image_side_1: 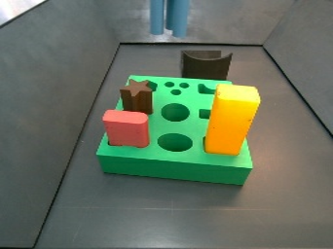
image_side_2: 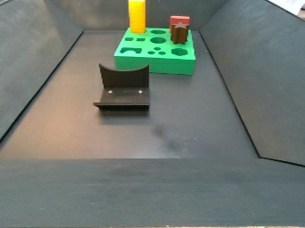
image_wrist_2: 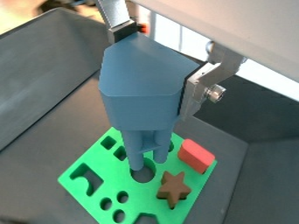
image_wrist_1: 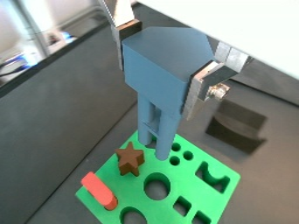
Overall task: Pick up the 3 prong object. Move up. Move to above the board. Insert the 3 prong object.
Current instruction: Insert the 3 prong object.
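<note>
Hanging high over the board (image_wrist_1: pixel 211 203), the gripper (image_wrist_1: pixel 170 54) has its silver fingers (image_wrist_1: pixel 212 77) clamped on the wide head of the 3 prong object (image_wrist_1: pixel 162 74), whose narrow prongs point straight down. Both wrist views show the light-blue piece held clear of the green surface, its tips beside the brown star block (image_wrist_1: pixel 128 160). In a side view only the prongs (image_side_1: pixel 168 15) are visible, dropping in at the frame's edge well above the board's far side.

Judged from this, the pickup and the lift are done and the move to above the board is complete or close to it. Only the insertion is left. Whether the prongs are already lined up with their holes cannot be settled from these angles.

On the board, the red block (image_side_1: pixel 125 127) sits at the near corner, the tall orange-yellow block (image_side_1: pixel 232 119) opposite it. Away from the board, the fixture (image_side_2: pixel 121 86) stands alone on the dark floor.
</note>
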